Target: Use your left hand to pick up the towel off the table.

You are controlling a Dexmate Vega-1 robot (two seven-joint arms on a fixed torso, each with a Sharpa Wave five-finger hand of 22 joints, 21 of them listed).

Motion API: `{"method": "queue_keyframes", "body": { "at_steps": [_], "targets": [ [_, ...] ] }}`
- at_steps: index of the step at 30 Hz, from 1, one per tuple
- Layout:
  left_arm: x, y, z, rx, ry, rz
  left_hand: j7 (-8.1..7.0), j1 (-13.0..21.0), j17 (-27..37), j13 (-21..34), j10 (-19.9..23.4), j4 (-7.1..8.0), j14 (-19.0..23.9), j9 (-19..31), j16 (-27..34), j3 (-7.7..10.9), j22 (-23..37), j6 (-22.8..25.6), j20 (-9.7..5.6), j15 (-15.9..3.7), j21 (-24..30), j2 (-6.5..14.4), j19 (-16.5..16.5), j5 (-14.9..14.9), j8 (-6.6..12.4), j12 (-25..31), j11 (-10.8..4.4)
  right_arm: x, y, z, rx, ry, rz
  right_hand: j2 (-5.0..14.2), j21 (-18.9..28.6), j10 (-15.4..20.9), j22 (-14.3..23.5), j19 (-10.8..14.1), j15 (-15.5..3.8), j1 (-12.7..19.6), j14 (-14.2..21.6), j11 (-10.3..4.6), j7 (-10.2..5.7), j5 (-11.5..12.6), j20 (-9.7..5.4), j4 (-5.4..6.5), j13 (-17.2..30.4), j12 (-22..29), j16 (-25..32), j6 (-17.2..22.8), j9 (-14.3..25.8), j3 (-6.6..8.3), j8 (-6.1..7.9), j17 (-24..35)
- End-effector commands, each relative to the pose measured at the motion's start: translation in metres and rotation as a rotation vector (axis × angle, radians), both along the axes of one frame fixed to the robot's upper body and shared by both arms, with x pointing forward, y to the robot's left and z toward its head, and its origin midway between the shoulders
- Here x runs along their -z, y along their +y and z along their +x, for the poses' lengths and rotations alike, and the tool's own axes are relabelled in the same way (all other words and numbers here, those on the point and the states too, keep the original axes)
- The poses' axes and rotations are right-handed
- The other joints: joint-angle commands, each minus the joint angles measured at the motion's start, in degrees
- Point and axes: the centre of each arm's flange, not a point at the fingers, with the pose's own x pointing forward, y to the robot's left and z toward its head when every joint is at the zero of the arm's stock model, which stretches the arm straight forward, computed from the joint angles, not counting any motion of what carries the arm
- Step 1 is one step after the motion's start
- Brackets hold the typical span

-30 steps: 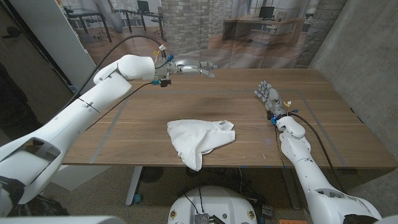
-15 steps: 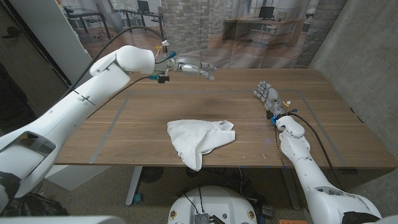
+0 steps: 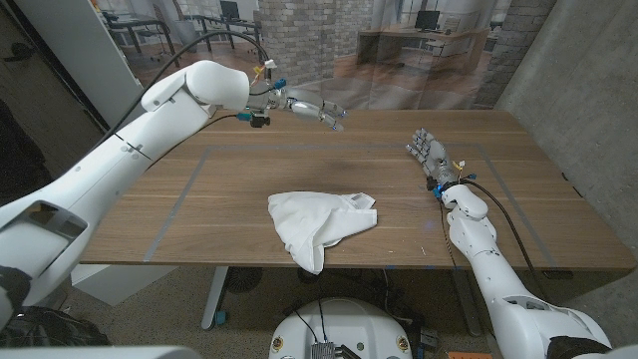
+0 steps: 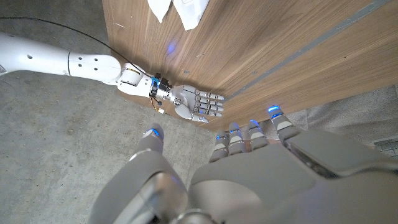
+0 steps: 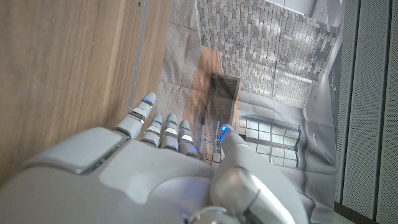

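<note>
Approach step, no grasp yet. My left robot hand (image 3: 321, 111) up in air over far part of table (image 3: 229, 194), fingers spread, holding nothing. Towel (image 3: 319, 225) lies crumpled near front edge of table, well apart from left robot hand. Right robot hand (image 3: 429, 155) idle at right side, fingers extended together (nothing in it). Next, my read: bring left robot hand back toward me, lower over towel's bunched middle, then close.

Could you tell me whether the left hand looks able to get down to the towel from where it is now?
Probably yes. The left hand is open above the table's far side, the towel lies uncovered near the front edge, and nothing stands between them.
</note>
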Motion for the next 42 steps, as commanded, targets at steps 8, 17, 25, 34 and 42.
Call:
{"method": "queue_keyframes", "body": {
  "at_steps": [8,17,25,34,42],
  "targets": [
    [-0.009,-0.008,0.001,-0.038,-0.004,0.121,-0.29,0.53,0.22,0.31,2.72,-0.29,2.24,0.26,0.76,-0.47,0.20,2.64,0.42,-0.07,0.14,-0.48,1.49,0.40,0.69,1.01,0.04,-0.005,0.001,0.005,0.000,-0.004,-0.007,-0.25,0.35,0.53,0.28,0.36,0.40,0.12,0.39,0.09,0.04,0.23,0.22,0.25,0.14,0.40,0.28,0.63,0.28,0.30,0.35,0.17],
    [-0.012,-0.010,0.004,-0.058,-0.007,0.167,-0.56,1.04,0.23,0.36,3.95,-0.59,2.98,0.28,0.80,-0.47,0.18,4.05,0.32,-0.04,0.13,-0.30,1.91,0.41,0.89,1.31,-0.20,-0.009,0.000,0.007,0.000,-0.015,-0.011,-0.31,0.35,0.64,0.28,0.39,0.35,0.12,0.42,0.11,-0.03,0.24,0.16,0.22,0.14,0.43,0.28,0.77,0.28,0.31,0.38,0.16],
    [-0.012,-0.010,0.002,-0.079,-0.016,0.205,-0.71,1.44,0.24,0.39,4.69,-0.82,3.62,0.29,0.87,-0.45,0.15,5.08,0.24,-0.09,0.18,-0.17,2.35,0.40,1.02,1.47,-0.19,-0.011,0.000,0.006,0.001,-0.027,-0.009,-0.38,0.37,0.68,0.28,0.46,0.33,0.05,0.48,0.22,0.07,0.24,0.19,0.25,0.14,0.44,0.29,0.92,0.29,0.28,0.42,0.16],
    [-0.011,-0.018,-0.007,-0.101,-0.022,0.274,-0.59,1.95,0.26,0.43,5.73,-1.14,4.50,0.33,0.90,-0.57,0.13,7.29,0.33,-0.14,0.15,-0.14,2.83,0.33,1.37,1.62,-0.51,-0.009,0.001,0.003,-0.002,-0.034,-0.004,-0.45,0.39,0.65,0.27,0.53,0.38,-0.06,0.55,0.23,0.03,0.24,0.23,0.32,0.14,0.42,0.32,0.96,0.29,0.23,0.42,0.18],
    [-0.010,-0.028,-0.011,-0.109,-0.027,0.337,-0.81,2.82,0.27,0.46,6.87,-1.63,5.02,0.37,0.85,-0.48,0.09,8.00,-0.07,-0.66,0.32,-0.05,3.76,0.30,1.27,1.85,-1.03,-0.004,-0.002,-0.001,0.005,-0.033,0.007,-0.48,0.39,0.72,0.27,0.55,0.41,-0.22,0.56,0.24,0.03,0.23,0.25,0.43,0.14,0.43,0.34,1.03,0.29,0.17,0.42,0.22]
  ]
}}
